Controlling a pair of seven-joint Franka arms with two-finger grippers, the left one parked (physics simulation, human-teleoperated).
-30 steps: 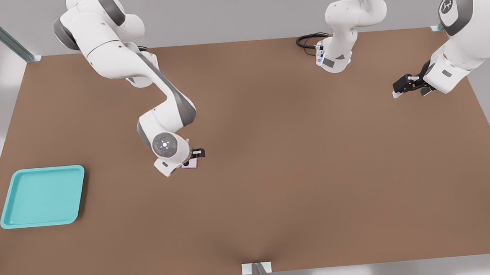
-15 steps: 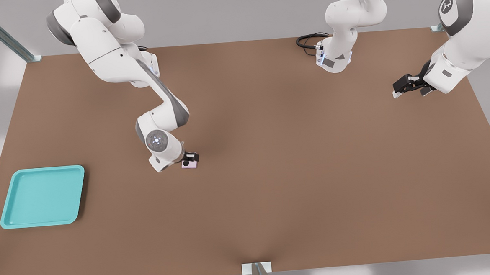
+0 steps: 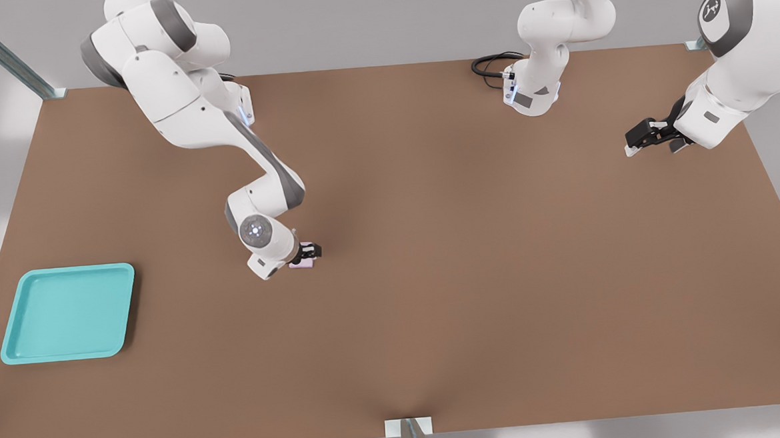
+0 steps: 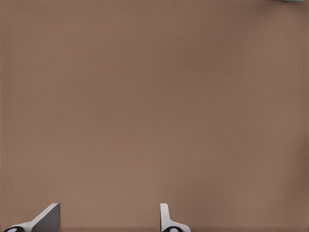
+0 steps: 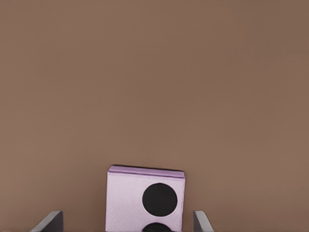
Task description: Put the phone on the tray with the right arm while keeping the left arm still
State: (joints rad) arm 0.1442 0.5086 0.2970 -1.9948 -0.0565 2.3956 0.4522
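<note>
Your right arm (image 3: 212, 131) has its hand (image 3: 308, 253) low over the phone (image 3: 303, 264), which lies flat on the desk (image 3: 472, 255) left of centre in the front view. In the wrist view the fingers (image 5: 48, 221) stand open on either side of the phone (image 5: 144, 198), not touching it; its 2 black lenses face up. The tray (image 3: 66, 313) sits on the desk well apart, at about 8 o'clock from the phone, near the desk's edge.
</note>
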